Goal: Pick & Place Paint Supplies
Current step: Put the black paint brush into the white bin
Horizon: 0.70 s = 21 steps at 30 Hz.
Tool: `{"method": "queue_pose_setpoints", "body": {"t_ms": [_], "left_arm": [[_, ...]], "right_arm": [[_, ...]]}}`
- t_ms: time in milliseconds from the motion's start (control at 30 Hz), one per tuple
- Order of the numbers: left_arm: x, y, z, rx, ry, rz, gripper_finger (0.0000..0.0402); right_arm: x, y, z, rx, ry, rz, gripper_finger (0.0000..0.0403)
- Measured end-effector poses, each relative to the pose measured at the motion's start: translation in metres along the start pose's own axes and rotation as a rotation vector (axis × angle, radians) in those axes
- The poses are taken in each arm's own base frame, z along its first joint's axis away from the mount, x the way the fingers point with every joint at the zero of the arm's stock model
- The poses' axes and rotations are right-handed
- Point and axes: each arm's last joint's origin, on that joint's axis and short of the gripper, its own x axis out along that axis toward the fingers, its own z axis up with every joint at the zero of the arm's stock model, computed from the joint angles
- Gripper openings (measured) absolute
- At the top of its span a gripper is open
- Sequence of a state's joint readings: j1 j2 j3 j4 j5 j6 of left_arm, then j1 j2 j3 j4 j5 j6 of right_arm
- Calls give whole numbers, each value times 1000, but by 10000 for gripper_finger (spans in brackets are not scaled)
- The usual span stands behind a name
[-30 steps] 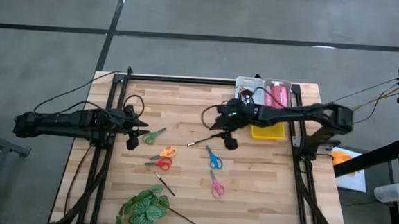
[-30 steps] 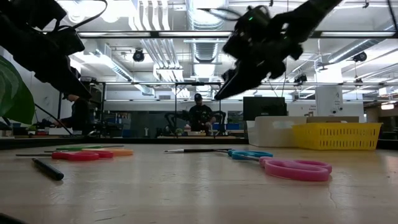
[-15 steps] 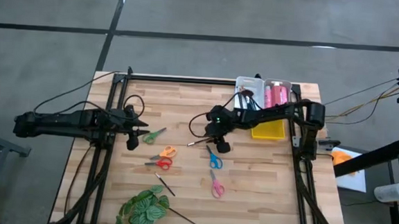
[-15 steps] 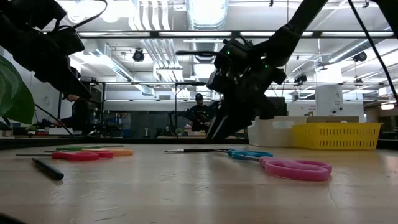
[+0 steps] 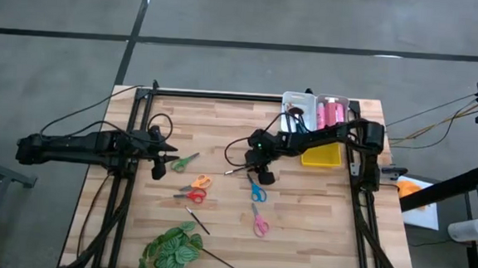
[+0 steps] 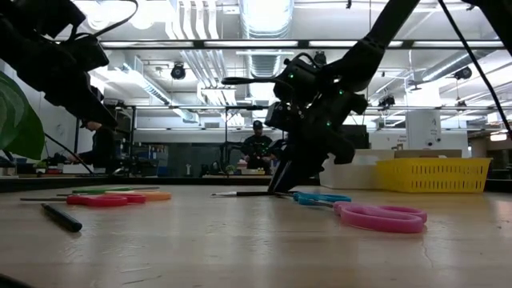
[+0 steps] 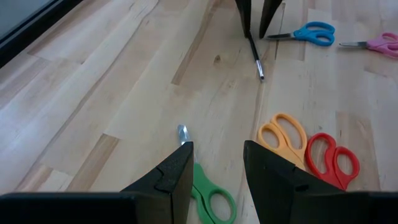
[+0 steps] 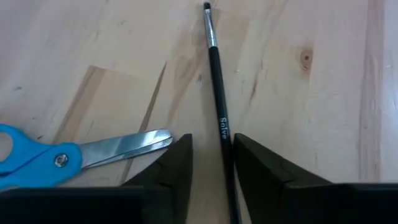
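Note:
A thin black brush (image 8: 217,106) lies flat on the wooden table (image 5: 222,133), also seen in the high view (image 5: 238,169). My right gripper (image 8: 211,155) is low over it, open, with one finger on each side of the handle (image 8: 224,134); it shows as well from above (image 5: 256,162) and in the low view (image 6: 280,184). My left gripper (image 7: 217,158) hovers open at the table's left, above the green scissors (image 7: 208,196). Blue scissors (image 5: 256,189), pink scissors (image 5: 259,222), orange scissors (image 5: 201,182) and red scissors (image 5: 192,195) lie on the table. My right gripper straddles the brush's handle (image 8: 225,143) near its rear end, coming slanting down from the table's right, with the fingers along the brush. The handle lies close to one finger (image 8: 249,158); I cannot tell whether it touches. The brush lies flat on the table.
A white bin (image 5: 299,104) with brushes, pink tubes (image 5: 333,115) and a yellow basket (image 5: 321,156) stand at the far right. A leafy plant (image 5: 172,250) and two more brushes (image 5: 198,221) (image 5: 219,259) lie near the front edge. A person shows in the room beyond (image 6: 258,144).
My right gripper has come down and toward the table's left, tipping steeper, until its fingertips reach table height around the black brush. The brush and scissors have stayed where they were.

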State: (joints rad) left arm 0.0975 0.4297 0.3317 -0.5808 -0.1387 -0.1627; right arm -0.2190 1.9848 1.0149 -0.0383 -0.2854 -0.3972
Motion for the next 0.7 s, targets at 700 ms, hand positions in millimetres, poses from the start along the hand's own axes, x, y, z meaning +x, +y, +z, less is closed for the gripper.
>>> {"method": "queue_pose_setpoints", "body": {"t_ms": [700], "left_arm": [[0, 0, 0, 0, 0, 0, 145]], "right_arm": [[-23, 2, 9, 33, -15, -50, 15]]}}
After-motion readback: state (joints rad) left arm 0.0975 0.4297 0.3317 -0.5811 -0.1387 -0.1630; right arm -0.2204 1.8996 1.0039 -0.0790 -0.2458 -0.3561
